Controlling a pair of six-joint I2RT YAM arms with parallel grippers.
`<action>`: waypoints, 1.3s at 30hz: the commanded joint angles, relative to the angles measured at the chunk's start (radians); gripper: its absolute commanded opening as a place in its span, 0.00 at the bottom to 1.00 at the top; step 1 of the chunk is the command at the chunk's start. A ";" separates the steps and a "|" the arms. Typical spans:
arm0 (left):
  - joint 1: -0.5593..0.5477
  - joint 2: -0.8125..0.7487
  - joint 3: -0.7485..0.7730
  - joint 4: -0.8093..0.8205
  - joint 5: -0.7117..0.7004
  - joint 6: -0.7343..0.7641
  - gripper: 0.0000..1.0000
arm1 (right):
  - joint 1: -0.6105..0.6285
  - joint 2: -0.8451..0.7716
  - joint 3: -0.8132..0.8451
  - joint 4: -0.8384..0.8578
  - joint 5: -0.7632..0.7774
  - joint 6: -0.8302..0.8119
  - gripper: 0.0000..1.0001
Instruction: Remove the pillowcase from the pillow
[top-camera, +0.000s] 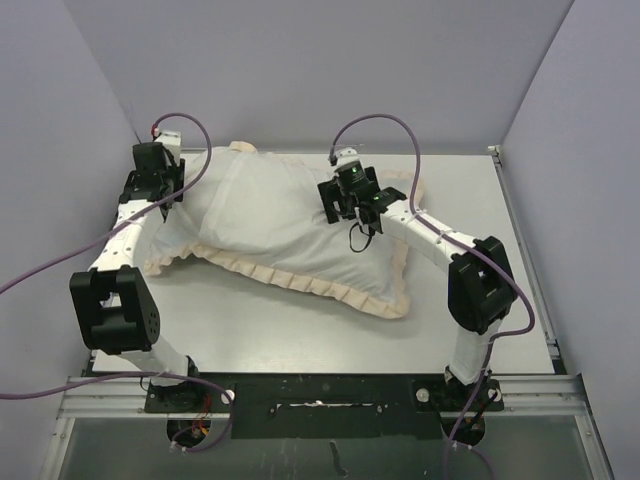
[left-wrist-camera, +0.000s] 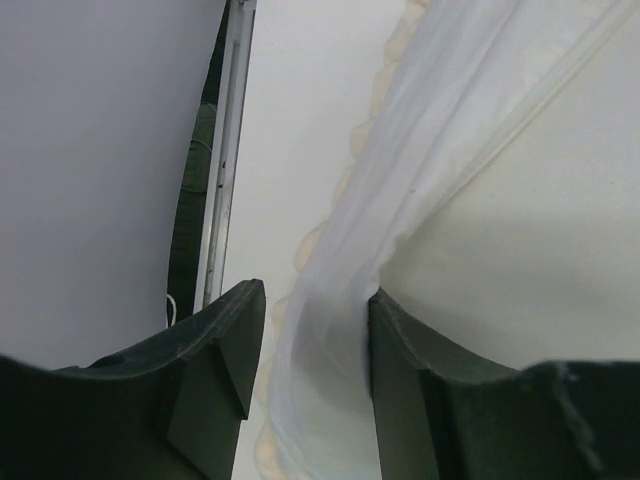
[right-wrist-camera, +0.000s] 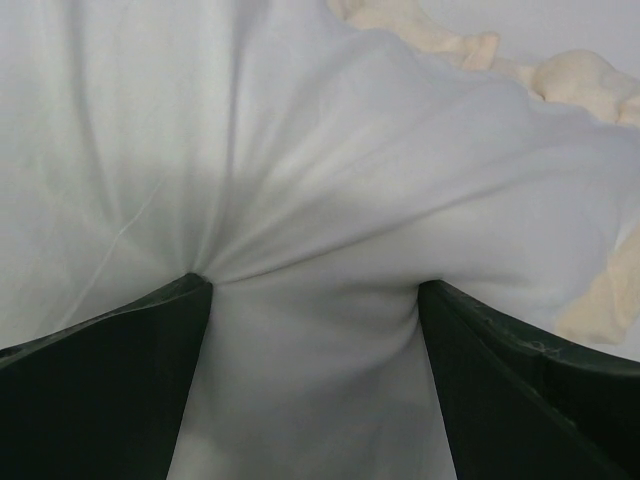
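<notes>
The pillowcase (top-camera: 270, 215) lies white face up on the table, its peach frill (top-camera: 300, 280) along the near and right edges; it is plump, with the pillow inside. My left gripper (top-camera: 165, 192) is at its left edge. In the left wrist view the gripper (left-wrist-camera: 315, 340) is open, and a thin fold of the pillowcase (left-wrist-camera: 345, 260) hangs between its fingers against the right one; a plump white surface (left-wrist-camera: 520, 250), likely the pillow, lies to the right. My right gripper (top-camera: 350, 205) presses down on the case's top right part. It (right-wrist-camera: 315, 290) is open, and white fabric (right-wrist-camera: 300, 150) puckers between its fingers.
White walls close in the table on the left, back and right. A metal rail (top-camera: 520, 250) runs along the table's right edge, and another (left-wrist-camera: 225, 150) shows at the left edge. Purple cables (top-camera: 190, 125) loop above both arms.
</notes>
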 joint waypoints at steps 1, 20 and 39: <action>-0.020 0.066 0.058 0.133 -0.087 0.015 0.44 | 0.102 0.005 -0.087 -0.095 -0.035 -0.007 0.88; -0.027 0.358 0.301 0.143 -0.166 0.049 0.06 | 0.212 -0.152 -0.342 -0.050 -0.045 0.037 0.88; -0.116 0.235 1.122 -0.450 0.469 -0.229 0.00 | 0.283 -0.604 -0.580 -0.064 -0.288 0.078 0.90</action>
